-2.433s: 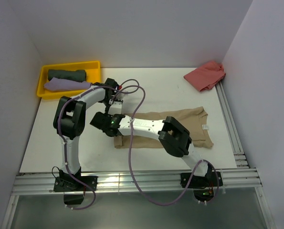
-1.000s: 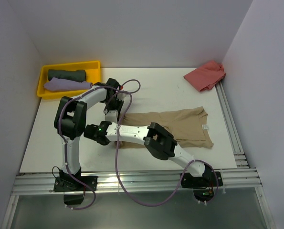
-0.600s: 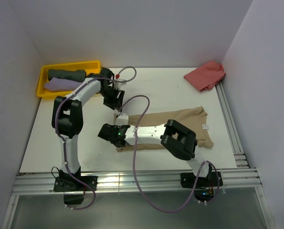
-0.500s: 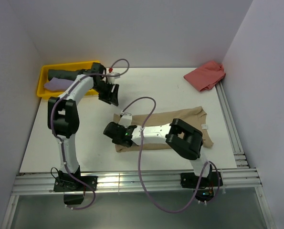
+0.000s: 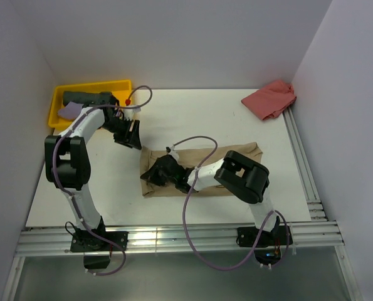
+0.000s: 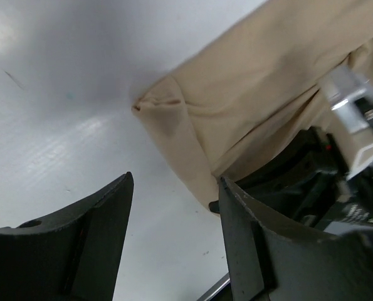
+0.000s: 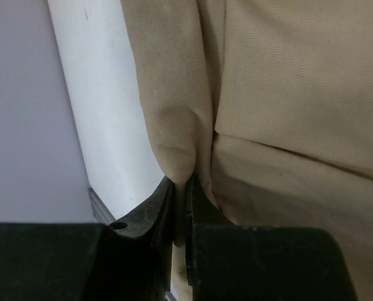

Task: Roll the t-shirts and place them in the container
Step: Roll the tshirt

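The large tan t-shirt (image 5: 156, 155) lies folded into a long band across the middle of the table. My right gripper (image 5: 159, 170) sits at the band's left end, shut on a fold of the tan t-shirt (image 7: 286, 94) that is pinched between its fingers (image 7: 164, 200). To the upper left of the shirt, my left gripper (image 5: 128, 133) hangs open and empty. Below it I see the tan t-shirt's corner (image 6: 167, 103) and the right gripper's black body (image 6: 305, 182). A salmon-red t-shirt (image 5: 271, 98) lies crumpled at the far right corner.
A yellow tray (image 5: 56, 119) stands at the far left, holding a rolled dark grey-green t-shirt (image 5: 89, 98) and a lilac one (image 5: 67, 111). White walls close in the table (image 5: 199, 116) on three sides. A metal rail (image 5: 302, 163) runs along its right edge.
My left gripper opened, let go of the tan t-shirt and drew back left towards the tray. My right gripper closed on the shirt's left edge, and the band now lies further left and shorter.
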Robot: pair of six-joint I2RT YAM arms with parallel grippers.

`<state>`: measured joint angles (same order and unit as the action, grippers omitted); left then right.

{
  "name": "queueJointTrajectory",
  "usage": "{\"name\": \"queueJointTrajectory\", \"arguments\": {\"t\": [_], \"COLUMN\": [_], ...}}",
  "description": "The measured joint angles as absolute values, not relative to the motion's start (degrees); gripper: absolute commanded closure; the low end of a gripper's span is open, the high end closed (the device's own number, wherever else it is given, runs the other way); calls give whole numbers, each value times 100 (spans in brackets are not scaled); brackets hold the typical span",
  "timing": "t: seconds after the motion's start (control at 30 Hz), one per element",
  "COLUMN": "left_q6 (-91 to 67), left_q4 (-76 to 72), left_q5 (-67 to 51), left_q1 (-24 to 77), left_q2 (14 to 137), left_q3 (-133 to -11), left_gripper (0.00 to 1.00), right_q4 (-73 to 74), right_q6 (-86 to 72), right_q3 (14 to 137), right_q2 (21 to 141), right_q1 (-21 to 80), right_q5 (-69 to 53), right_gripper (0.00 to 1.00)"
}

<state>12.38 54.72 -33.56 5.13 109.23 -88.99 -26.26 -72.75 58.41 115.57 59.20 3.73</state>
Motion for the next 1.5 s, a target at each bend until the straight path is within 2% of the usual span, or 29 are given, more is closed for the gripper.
{"name": "queueJointTrajectory", "arguments": {"t": [0.27,0.5,0.57,0.63,0.67,0.73,0.77,0.87,0.97,1.13,1.5], "left_q6": [1299,1253,1216,1120,1081,998,934,823,718,613,528], "left_q4": [5009,4576,4491,4434,4416,4372,4359,4327,4278,4270,4272], "left_q5": [-3385,-3627,-3642,-3682,-3710,-3704,-3695,-3535,-3339,-3006,-2521], "left_q1": [513,513,521,534,543,580,617,749,893,1035,1258], "left_q2": [10943,11244,11358,11450,11469,11504,11531,11550,11542,11467,11358], "left_q3": [-7828,-7714,-7714,-7714,-7714,-7717,-7719,-7719,-7734,-7743,-7749], "left_gripper": [39,42,45,49,55,63,68,80,84,85,85], "right_q4": [-3424,-3553,-3553,-3548,-3542,-3500,-3463,-3197,-2805,-1743,-126], "right_q6": [-7887,-8147,-8180,-8204,-8217,-8226,-8221,-8160,-8073,-7828,-7544], "right_q3": [5273,5216,5216,5216,5216,5221,5231,5352,5529,5848,6267], "right_q2": [11557,11568,11568,11568,11568,11568,11568,11563,11480,11257,10958], "right_q1": [5909,5898,5898,5896,5894,5887,5887,5883,5896,6018,6552], "right_q5": [242,202,200,202,202,204,207,237,329,725,1527], "right_gripper": [100,100,100,95,87,79,69,58,52,48,47]}}
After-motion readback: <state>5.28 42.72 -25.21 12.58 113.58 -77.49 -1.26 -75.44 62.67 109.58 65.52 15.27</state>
